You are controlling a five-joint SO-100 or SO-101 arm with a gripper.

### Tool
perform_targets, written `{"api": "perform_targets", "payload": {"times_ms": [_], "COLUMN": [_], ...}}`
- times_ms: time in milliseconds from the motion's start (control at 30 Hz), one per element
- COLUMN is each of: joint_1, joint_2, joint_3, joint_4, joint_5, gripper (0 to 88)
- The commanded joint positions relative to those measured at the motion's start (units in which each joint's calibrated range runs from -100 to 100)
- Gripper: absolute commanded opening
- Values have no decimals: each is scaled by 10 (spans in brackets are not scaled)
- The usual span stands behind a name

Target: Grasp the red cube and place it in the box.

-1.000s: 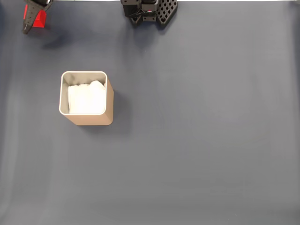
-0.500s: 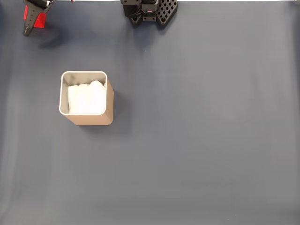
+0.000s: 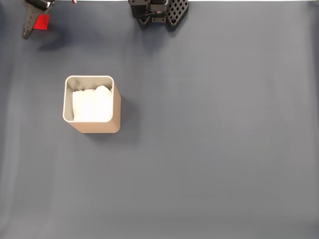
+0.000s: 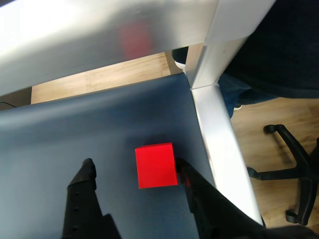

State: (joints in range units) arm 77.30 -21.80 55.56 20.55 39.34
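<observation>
The red cube (image 4: 156,165) lies on the dark mat between the two black fingers of my gripper (image 4: 133,165). It touches the right finger (image 4: 192,186), and a wide gap separates it from the left finger (image 4: 84,186), so the gripper is open. In the fixed view the gripper (image 3: 35,22) is at the mat's top left corner with the red cube (image 3: 43,21) beside its dark finger. The tan box (image 3: 116,107) with white padding stands well below it on the mat, left of centre.
The arm's black base (image 3: 158,11) sits at the top edge of the mat. A white table leg (image 4: 219,124) and the mat's edge run just right of the cube. An office chair base (image 4: 294,164) stands on the wooden floor beyond.
The gripper has shifted slightly down and left at the mat's corner, and less of the red cube shows beside it. The box has not moved.
</observation>
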Motion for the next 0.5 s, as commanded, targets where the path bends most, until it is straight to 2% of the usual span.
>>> {"api": "perform_targets", "payload": {"times_ms": [0,467], "joint_1": [-3,1], "joint_2": [5,21], "joint_3": [-31,-33], "joint_4": [-9,-18], "joint_5": [-2,-1], "gripper": [389,386]}}
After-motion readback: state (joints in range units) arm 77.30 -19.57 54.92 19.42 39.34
